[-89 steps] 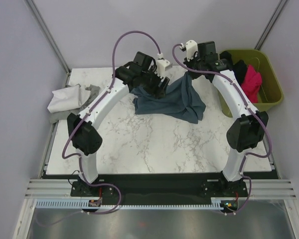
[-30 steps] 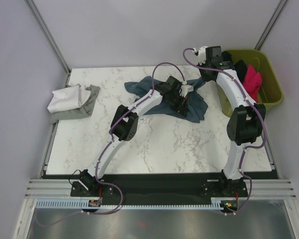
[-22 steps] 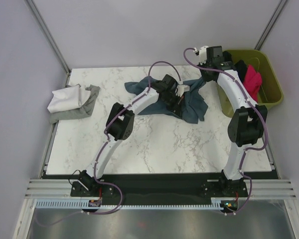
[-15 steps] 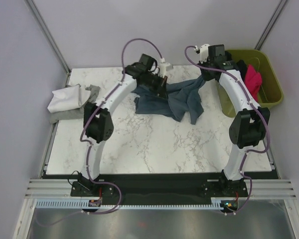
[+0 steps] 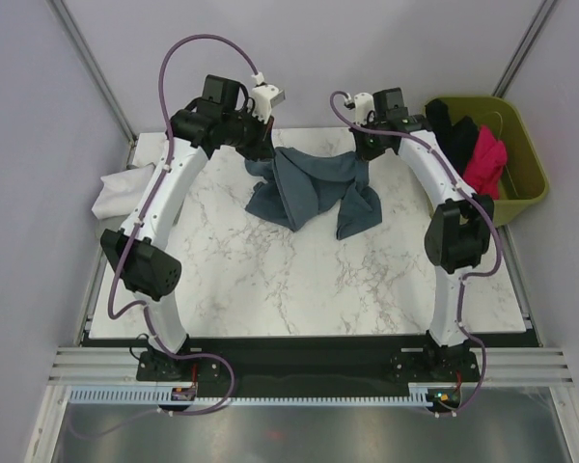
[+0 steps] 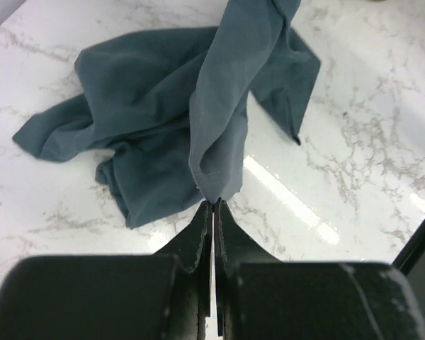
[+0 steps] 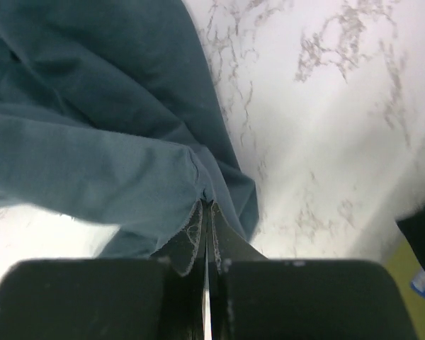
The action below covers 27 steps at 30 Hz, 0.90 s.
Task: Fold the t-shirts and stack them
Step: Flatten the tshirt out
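While the slate blue-grey t-shirt droops onto the marble surface, left end effector and right end effector each pinch its raised edge.

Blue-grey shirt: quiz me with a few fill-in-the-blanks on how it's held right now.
The left gripper is ___ on the blue-grey shirt.
The right gripper holds it on the side nearer the green ___.
Its lower part rests on the ___.
Missing: shut; bin; table.
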Each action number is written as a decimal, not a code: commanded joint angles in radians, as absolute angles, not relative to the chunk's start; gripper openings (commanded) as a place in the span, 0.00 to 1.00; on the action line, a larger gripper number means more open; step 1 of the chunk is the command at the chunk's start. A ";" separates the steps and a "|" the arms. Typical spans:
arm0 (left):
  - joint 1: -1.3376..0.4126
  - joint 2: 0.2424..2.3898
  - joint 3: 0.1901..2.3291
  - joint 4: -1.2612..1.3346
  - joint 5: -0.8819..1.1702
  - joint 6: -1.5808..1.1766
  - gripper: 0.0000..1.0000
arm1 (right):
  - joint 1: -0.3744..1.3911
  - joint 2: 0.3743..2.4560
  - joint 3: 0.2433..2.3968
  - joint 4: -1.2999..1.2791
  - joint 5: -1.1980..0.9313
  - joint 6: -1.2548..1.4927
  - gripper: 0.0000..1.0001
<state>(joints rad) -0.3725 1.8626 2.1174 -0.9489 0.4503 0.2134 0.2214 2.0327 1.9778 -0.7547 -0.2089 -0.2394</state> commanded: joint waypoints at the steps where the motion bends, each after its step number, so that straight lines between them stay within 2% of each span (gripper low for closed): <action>1: -0.342 1.836 2.118 -0.966 0.339 0.275 0.02 | 0.262 2.155 2.121 -0.759 -0.227 -0.241 0.00; 6: -0.298 1.809 2.126 -0.963 0.262 0.302 0.02 | 0.317 2.312 2.276 -0.730 -0.222 -0.287 0.00; 13: -0.291 1.787 2.074 -0.979 0.261 0.296 0.02 | 0.348 2.382 2.286 -0.632 -0.287 -0.239 0.00; 14: -0.290 1.784 2.063 -0.979 0.252 0.298 0.02 | 0.359 2.379 2.273 -0.626 -0.413 -0.245 0.00; 20: -0.290 1.786 2.060 -0.977 0.244 0.295 0.02 | 0.394 2.402 2.313 -0.653 -0.621 -0.279 0.00; 23: -0.287 1.789 2.051 -0.973 0.233 0.296 0.02 | 0.408 2.410 2.319 -0.667 -0.565 -0.281 0.16; 26: -0.282 1.798 2.051 -0.973 0.244 0.288 0.02 | 0.400 2.322 2.238 -0.678 -0.462 -0.288 0.45; 27: -0.281 1.802 2.054 -0.973 0.250 0.287 0.02 | 0.384 2.278 2.118 -0.669 -0.439 -0.314 0.57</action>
